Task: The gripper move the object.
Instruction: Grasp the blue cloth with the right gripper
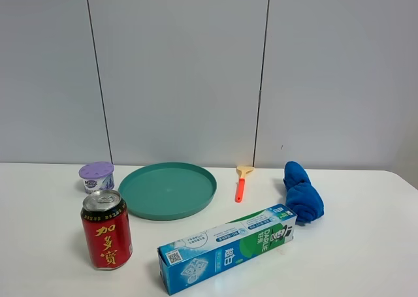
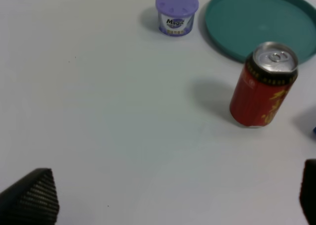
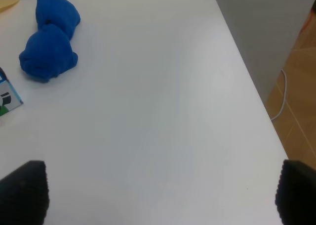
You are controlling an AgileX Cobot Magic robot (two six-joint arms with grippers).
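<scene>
On the white table stand a red drink can, a teal plate, a purple-lidded tub, a blue-green toothpaste box, a blue rolled cloth and a small orange scraper. Neither arm shows in the exterior high view. The left gripper is open and empty, its fingertips wide apart above bare table, short of the can. The right gripper is open and empty, away from the cloth and near the table's right edge.
The table's right edge drops to a wooden floor with a cable. A grey panelled wall stands behind the table. In the left wrist view the tub and the plate lie beyond the can.
</scene>
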